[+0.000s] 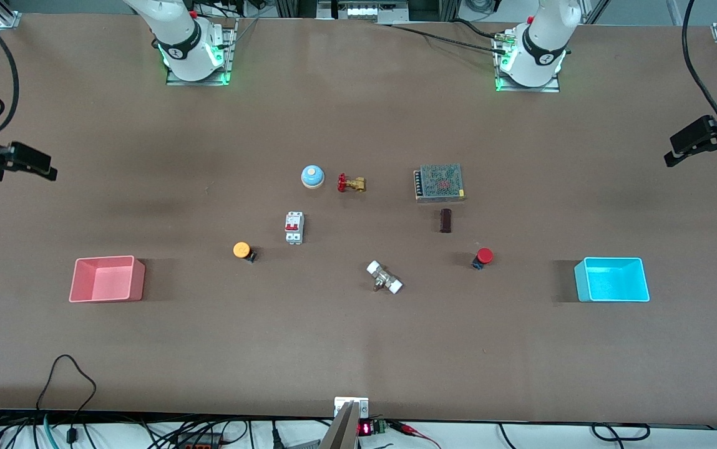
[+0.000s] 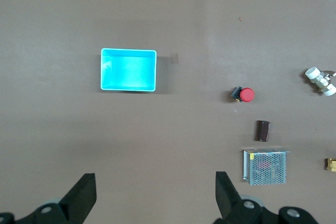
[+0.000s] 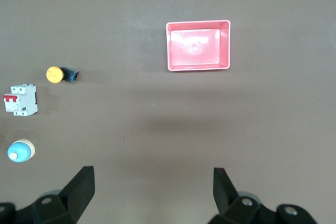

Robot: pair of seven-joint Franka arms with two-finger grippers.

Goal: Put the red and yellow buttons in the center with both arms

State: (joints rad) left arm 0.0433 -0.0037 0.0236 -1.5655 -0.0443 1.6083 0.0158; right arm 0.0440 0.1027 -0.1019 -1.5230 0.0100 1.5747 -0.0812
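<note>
Two buttons stand upright on the table (image 1: 358, 349), neither yet in the center. Take the white breaker (image 1: 294, 227) as landmark: the yellow button (image 1: 243, 251) lies just nearer the front camera than it and a little toward the right arm's end; the red button (image 1: 482, 257) lies well apart from it, toward the left arm's end, between the breaker and the cyan tray (image 1: 611, 279).

Both grippers hang high, with their fingers spread wide and nothing between them. The right gripper (image 3: 152, 192) is over bare table near the pink tray (image 3: 198, 45), the left gripper (image 2: 155, 195) over bare table near the cyan tray.

Each button's long axis runs from cap to black base, roughly upright on the table. The yellow cap points up, its base under it. The red cap points up too, its base under it.

To grasp well, each arm should probably come down over its own button, let the fingers close across that axis, and grip the body just below the cap.
</note>
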